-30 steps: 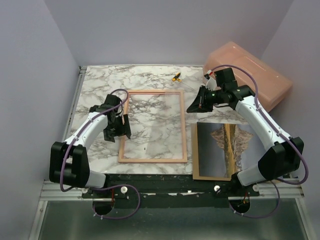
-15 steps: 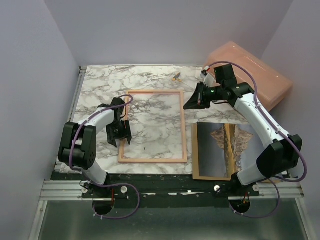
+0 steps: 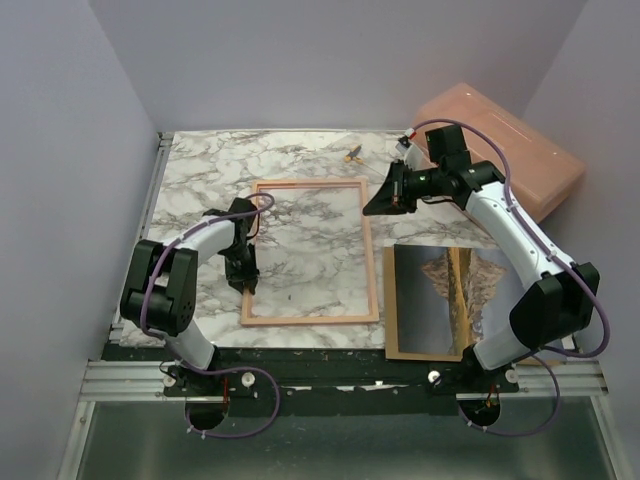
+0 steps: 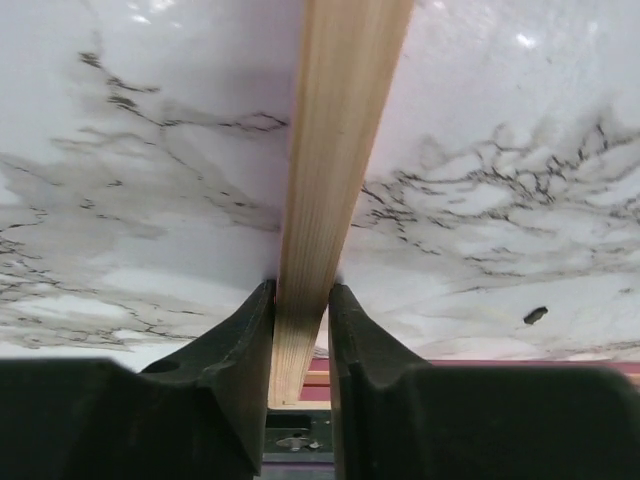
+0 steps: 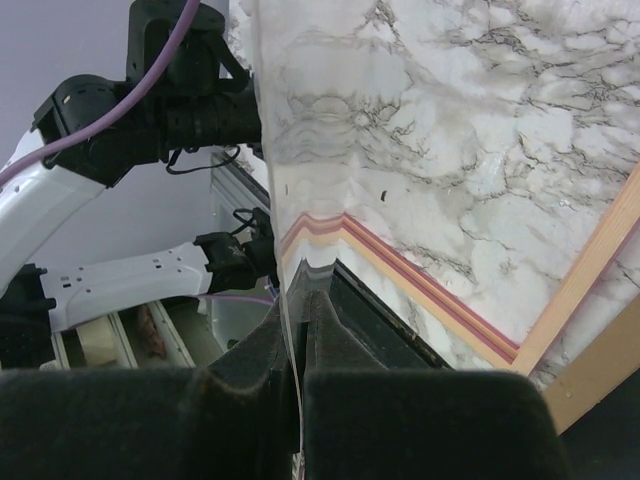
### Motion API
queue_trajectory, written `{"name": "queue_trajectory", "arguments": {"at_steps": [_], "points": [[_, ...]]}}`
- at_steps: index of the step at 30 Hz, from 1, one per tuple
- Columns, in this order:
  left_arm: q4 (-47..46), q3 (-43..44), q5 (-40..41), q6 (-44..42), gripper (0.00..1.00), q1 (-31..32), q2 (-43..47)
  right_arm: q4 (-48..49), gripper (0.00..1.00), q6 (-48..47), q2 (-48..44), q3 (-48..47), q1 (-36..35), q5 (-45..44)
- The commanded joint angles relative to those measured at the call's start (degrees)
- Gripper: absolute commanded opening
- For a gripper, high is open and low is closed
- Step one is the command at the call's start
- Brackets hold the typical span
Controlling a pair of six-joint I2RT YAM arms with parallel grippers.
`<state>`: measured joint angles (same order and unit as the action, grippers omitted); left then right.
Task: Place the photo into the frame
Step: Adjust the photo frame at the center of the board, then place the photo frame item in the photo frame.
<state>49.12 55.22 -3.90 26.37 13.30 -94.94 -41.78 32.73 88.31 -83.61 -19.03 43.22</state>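
The photo (image 3: 425, 300) is partly covered by the right arm (image 3: 520, 245). The small yellow object (image 3: 352, 154) cannot be identified. The frame (image 4: 340, 150) and the clear pane (image 5: 300, 200) are cut off in the wrist views.

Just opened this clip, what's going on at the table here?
Two arms are working on the frame, which lies flat on the marble table. The left end effector is clamped on the frame's left rail. The right end effector, near the frame's far right corner, pinches the edge of a thin clear sheet, apparently the frame's pane. The photo lies face up on a brown backing board to the right, not yet in the frame.
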Motion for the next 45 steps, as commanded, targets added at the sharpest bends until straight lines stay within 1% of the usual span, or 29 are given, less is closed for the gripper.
{"name": "queue_trajectory", "arguments": {"at_steps": [1, 2, 4, 7, 10, 18, 22, 26, 27, 28, 29, 30, 32, 34, 35, 39, 43, 45], "points": [[-0.98, -2.92, -2.19, -0.84, 0.21, 2.87, 2.87, 1.14, 0.00, -0.03, 0.77, -2.69, 0.09, 2.53], [-0.94, -3.71, -2.27, -0.71, 0.20, 3.23, 3.48, 0.88, 0.00, -0.27, 0.88, -2.90, 0.16, 2.49], [-1.13, -4.86, -2.64, -0.73, 0.13, 3.78, 4.58, 0.74, 0.00, -0.39, 1.07, -2.91, 0.11, 2.33], [-0.89, -6.06, -2.35, -0.52, 0.09, 4.70, 6.18, 0.40, 0.00, -0.82, 1.42, -3.06, 0.16, 2.13], [-1.17, -6.46, -3.26, -0.57, 0.00, 6.28, 7.76, -0.50, 0.00, -1.66, 1.81, -3.70, 0.13, 1.64], [-1.21, -5.65, -2.02, -1.92, 0.00, 9.41, 8.26, -5.73, 0.00, -5.86, 2.92, -6.38, 0.15, -1.18], [-1.83, -6.08, -2.24, -2.11, 0.00, 9.85, 6.92, -5.99, 0.00, -6.31, 3.09, -5.94, 0.16, -1.37], [-1.33, -5.93, -2.35, -1.64, 0.00, 10.25, 7.58, -6.19, 0.00, -6.82, 3.35, -5.83, 0.15, -1.97], [-1.08, -5.76, -2.38, -1.51, 0.09, 10.25, 8.09, -6.23, 0.00, -6.96, 3.49, -5.81, 0.18, -2.16], [-0.66, -5.45, -2.49, -1.43, 0.21, 10.25, 8.85, -6.42, 0.00, -7.07, 3.74, -5.91, 0.13, -2.23], [-0.22, -5.02, -2.51, -1.34, 0.40, 10.28, 9.74, -6.66, 0.00, -7.42, 3.95, -6.12, 0.13, -2.20], [0.27, -4.55, -2.68, -1.33, 0.52, 10.21, 10.70, -6.85, 0.00, -7.57, 4.18, -6.30, 0.21, -2.06], [1.10, -3.56, -3.13, -1.08, 0.70, 9.92, 12.94, -7.15, 0.00, -8.09, 4.48, -6.64, 0.16, -1.67], [1.15, -2.73, -6.04, -1.41, 0.75, 8.82, 15.21, -7.61, 0.00, -8.58, 4.83, -7.35, 0.17, -1.66], [1.07, -2.50, -7.92, -1.33, 0.75, 7.79, 16.39, -7.77, 0.00, -8.69, 4.98, -7.48, 0.14, -1.57], [-0.59, -2.70, -15.73, -1.28, 0.74, 3.07, 20.22, -7.41, 0.00, -8.79, 5.62, -7.83, 0.18, -0.33], [-2.62, -3.96, -19.50, -1.24, 0.73, -0.25, 23.03, -6.59, 0.00, -7.70, 6.40, -8.15, 0.13, 1.30], [-3.97, -5.48, -22.05, -1.15, 0.70, -2.53, 23.80, -6.69, 0.01, -7.10, 6.76, -9.34, 0.14, 2.39]]}}
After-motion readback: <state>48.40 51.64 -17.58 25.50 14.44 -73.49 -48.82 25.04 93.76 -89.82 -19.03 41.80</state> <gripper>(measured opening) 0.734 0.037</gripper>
